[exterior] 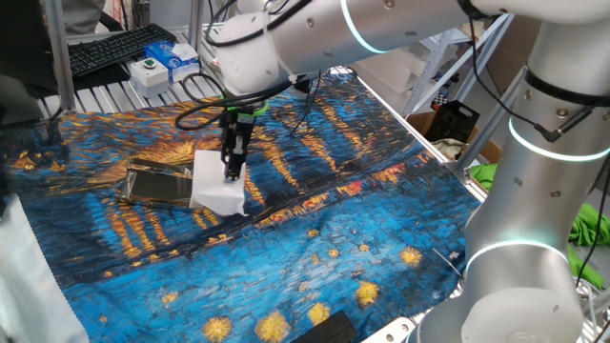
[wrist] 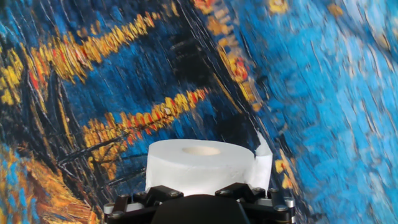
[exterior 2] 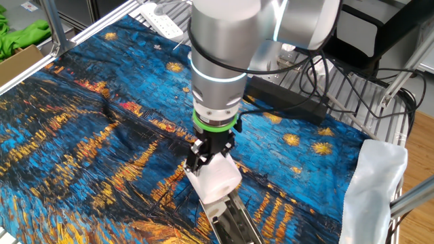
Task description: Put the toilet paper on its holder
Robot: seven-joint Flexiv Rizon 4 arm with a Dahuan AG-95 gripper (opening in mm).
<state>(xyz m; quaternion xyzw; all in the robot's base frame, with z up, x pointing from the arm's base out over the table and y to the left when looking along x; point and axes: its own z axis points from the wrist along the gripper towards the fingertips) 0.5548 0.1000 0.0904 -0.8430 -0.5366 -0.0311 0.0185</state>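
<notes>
The bench is covered by a blue-and-gold painted cloth (exterior: 362, 238). Over its middle, the arm (exterior 2: 217, 61) points its gripper (exterior: 232, 174) straight down. The holder (exterior: 157, 181) lies flat on the cloth, nearer 1 side edge, touching or just beside the roll. The toilet paper (exterior: 217, 186) sits directly under the gripper, between its 2 fingers, which stand spread wide at the roll's sides; whether they press it I cannot tell.

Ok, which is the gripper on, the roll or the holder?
The toilet paper: the white roll sits between the gripper fingers. The shiny metal holder lies flat on the cloth beside it, outside them.
</notes>
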